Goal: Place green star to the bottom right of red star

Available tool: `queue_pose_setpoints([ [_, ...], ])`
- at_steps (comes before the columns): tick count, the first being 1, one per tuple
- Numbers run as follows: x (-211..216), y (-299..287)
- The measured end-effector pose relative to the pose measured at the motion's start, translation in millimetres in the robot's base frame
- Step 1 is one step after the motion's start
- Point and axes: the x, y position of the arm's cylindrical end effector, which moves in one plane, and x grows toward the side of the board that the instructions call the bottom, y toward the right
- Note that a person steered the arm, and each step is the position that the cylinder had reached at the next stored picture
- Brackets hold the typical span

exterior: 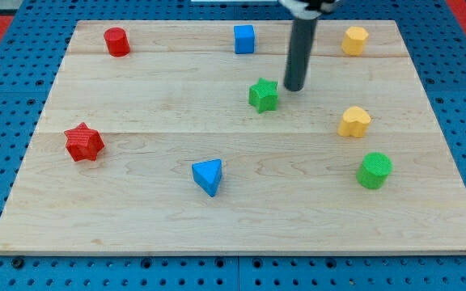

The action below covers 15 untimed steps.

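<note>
The green star (263,94) lies on the wooden board, a little above the middle. The red star (83,142) lies far off at the view's left edge of the board. My tip (294,87) stands just to the right of the green star and slightly above it, close to it with a small gap showing. The rod rises from the tip to the view's top.
A red cylinder (116,41) sits at the top left, a blue cube (243,39) at top centre, a yellow block (354,40) at top right. A yellow heart (353,122) and a green cylinder (374,170) sit at the right. A blue triangle (208,176) lies at bottom centre.
</note>
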Motion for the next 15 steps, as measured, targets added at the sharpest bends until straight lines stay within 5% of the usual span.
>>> queue_pose_setpoints([
  [5, 144, -25],
  [8, 54, 23],
  [12, 13, -40],
  [15, 4, -143],
])
